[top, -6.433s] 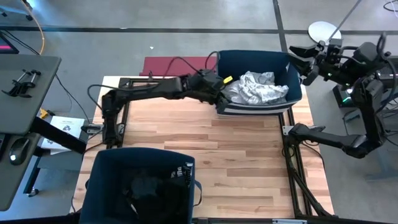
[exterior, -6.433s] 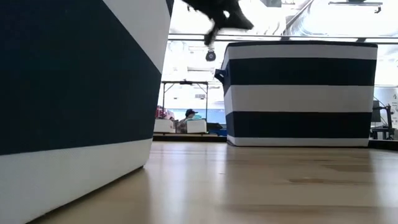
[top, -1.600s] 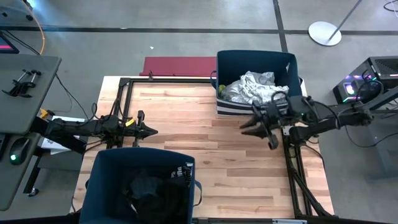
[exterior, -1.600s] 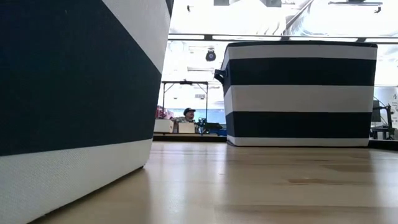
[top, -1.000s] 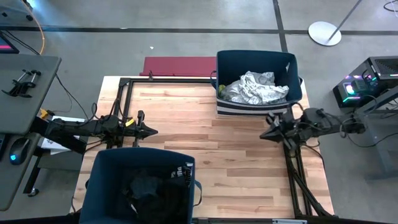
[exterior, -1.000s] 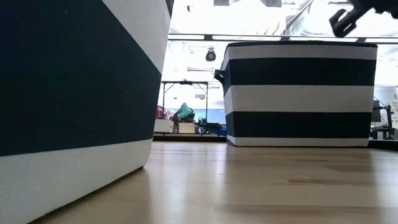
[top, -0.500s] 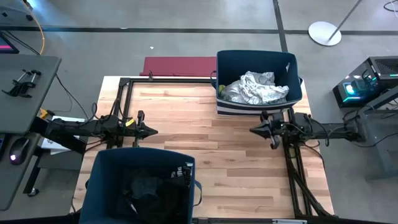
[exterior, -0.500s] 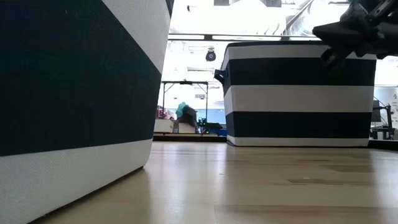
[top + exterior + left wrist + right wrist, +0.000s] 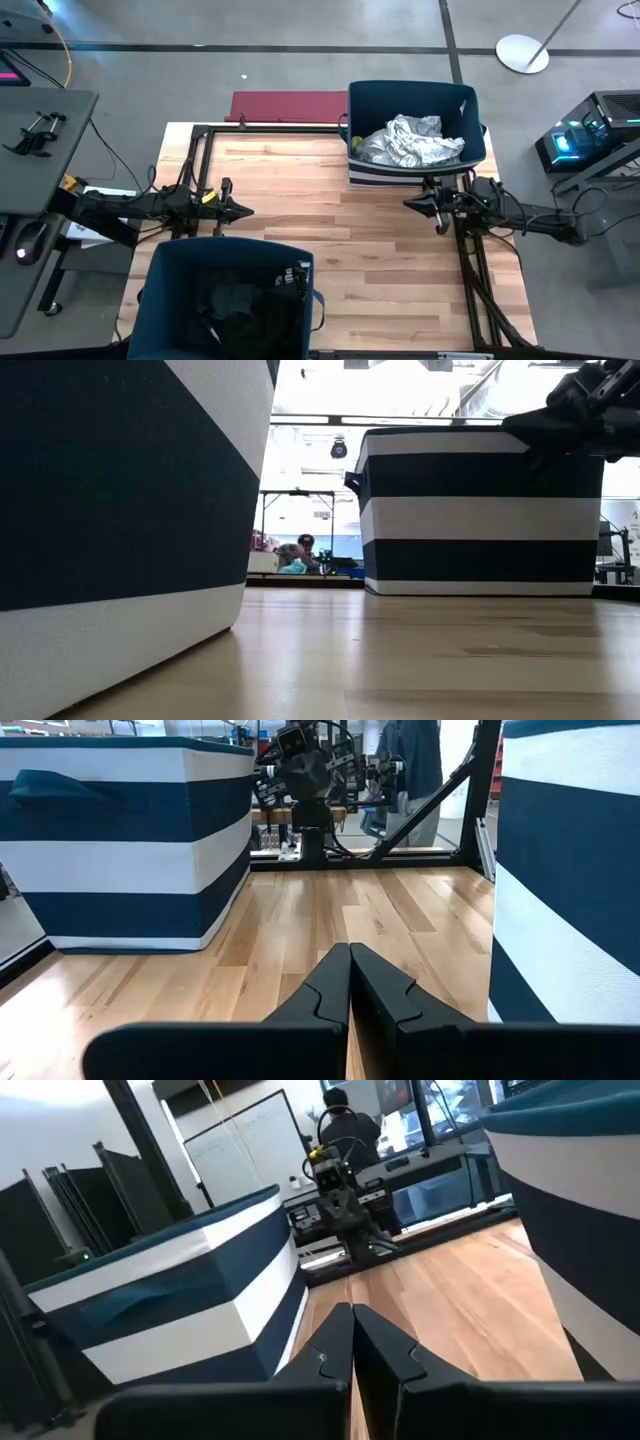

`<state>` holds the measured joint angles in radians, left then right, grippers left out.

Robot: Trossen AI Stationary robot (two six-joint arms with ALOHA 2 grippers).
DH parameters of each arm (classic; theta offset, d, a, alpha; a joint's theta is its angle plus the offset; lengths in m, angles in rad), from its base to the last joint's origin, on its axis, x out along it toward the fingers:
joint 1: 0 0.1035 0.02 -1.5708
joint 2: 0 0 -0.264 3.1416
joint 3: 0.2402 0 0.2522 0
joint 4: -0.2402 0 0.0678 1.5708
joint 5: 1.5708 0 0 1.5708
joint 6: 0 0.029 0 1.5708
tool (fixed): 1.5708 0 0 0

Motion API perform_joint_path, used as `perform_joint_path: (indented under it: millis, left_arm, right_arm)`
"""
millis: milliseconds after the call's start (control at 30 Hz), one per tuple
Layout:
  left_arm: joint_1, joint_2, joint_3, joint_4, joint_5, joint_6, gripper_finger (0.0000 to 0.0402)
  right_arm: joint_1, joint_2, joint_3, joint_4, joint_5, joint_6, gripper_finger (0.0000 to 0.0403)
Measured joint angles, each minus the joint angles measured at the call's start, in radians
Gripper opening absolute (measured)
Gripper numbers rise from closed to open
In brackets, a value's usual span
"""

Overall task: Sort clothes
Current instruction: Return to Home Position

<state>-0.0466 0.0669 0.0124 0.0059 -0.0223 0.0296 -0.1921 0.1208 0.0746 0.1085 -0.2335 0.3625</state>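
From above, light clothes (image 9: 412, 141) lie in the far bin (image 9: 400, 98); wrist views show left gripper (image 9: 350, 956) and right gripper (image 9: 352, 1314) pressed together

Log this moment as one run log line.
left gripper shut, parked left | right gripper shut, parked right | light clothes in far bin | dark clothes in near bin

Two striped bins (image 9: 372, 104) (image 9: 170, 272), two clothes heaps (image 9: 412, 140) (image 9: 236, 300), two dark hands (image 9: 246, 211) (image 9: 408, 205), one red board (image 9: 285, 105), one wooden table (image 9: 340, 260).

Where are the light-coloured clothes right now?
In the high view, the light clothes lie inside the blue bin at the table's upper right corner, close to the right gripper.
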Motion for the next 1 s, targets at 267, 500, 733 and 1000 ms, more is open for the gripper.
perform_joint_path:
  millis: [267, 500, 733, 1000]
  left_arm:
    - [0.000, 0.000, 0.000, 0.000, 0.000, 0.000, 0.0000]
    - [0.000, 0.000, 0.000, 0.001, 0.001, 0.000, 0.0000]
    - [0.000, 0.000, 0.000, 0.005, 0.000, 0.000, 0.0000]
    - [0.000, 0.000, 0.000, 0.005, 0.000, 0.000, 0.0000]
  right_arm:
    - [0.003, -0.079, -0.012, -0.108, 0.035, -0.063, 0.0000]
    - [0.004, -0.097, -0.065, -0.050, -0.011, -0.086, 0.0000]
    - [0.004, -0.094, -0.065, -0.056, -0.041, -0.126, 0.0000]
    - [0.022, -0.088, -0.065, -0.048, -0.069, -0.030, 0.0000]
